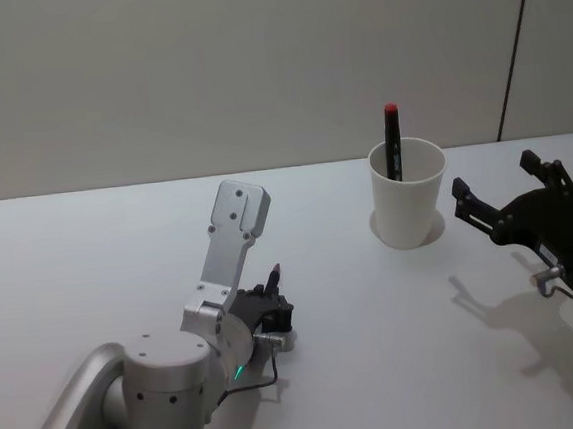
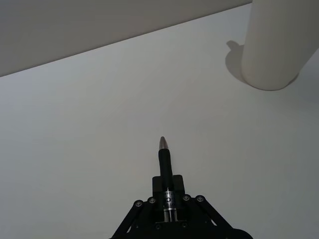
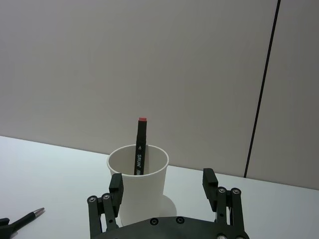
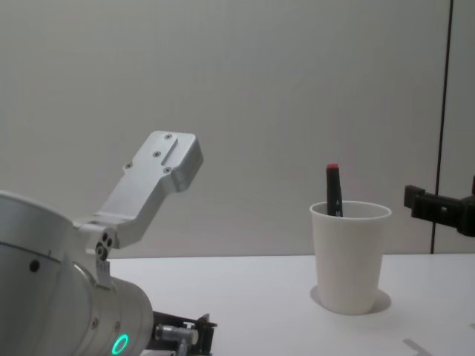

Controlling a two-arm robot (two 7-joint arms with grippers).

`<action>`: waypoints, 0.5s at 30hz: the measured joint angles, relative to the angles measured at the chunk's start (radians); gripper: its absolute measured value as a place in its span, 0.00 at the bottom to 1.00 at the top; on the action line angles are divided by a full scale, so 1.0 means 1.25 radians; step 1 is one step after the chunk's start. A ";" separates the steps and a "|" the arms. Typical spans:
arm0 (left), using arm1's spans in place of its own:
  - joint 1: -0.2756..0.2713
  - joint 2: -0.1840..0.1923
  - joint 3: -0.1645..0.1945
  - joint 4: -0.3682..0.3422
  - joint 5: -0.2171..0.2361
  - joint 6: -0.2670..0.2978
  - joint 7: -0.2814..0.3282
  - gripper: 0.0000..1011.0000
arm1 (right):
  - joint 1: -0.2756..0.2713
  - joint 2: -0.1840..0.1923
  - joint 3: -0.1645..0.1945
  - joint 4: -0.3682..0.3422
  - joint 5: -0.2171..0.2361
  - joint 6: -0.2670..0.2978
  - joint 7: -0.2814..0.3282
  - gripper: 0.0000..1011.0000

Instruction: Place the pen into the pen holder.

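Between left gripper (image 2: 169, 193) fingers (image 2: 180, 186), pen (image 2: 164, 160).

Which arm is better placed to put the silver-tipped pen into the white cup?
Left. The left gripper is shut on the pen, low over the table. The right gripper, near the pen holder, is open and holds nothing.

**Inspector:** Left side?

**Robot:** My left gripper (image 1: 271, 298) is low over the white table (image 1: 89, 252), jaws closed on the pen (image 1: 274, 272). Its tip pokes out ahead of them.

**Inspector:** Right side?

**Robot:** My right gripper (image 1: 493, 173) has its jaws spread. The pen holder (image 1: 409, 204) stands just ahead of them, not touching. A red-capped marker (image 1: 392, 137) stands in it, rising above the rim.
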 joint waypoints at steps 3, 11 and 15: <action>0.002 0.000 -0.002 0.000 0.000 -0.009 -0.006 0.12 | 0.000 0.000 0.000 0.000 0.000 0.000 0.000 0.99; 0.004 0.005 -0.010 -0.011 0.008 -0.035 -0.014 0.12 | 0.000 0.000 0.000 0.000 0.000 0.000 0.000 0.99; 0.005 0.011 -0.019 -0.023 0.014 -0.056 -0.018 0.12 | 0.000 0.000 0.000 0.000 0.000 0.000 0.000 0.99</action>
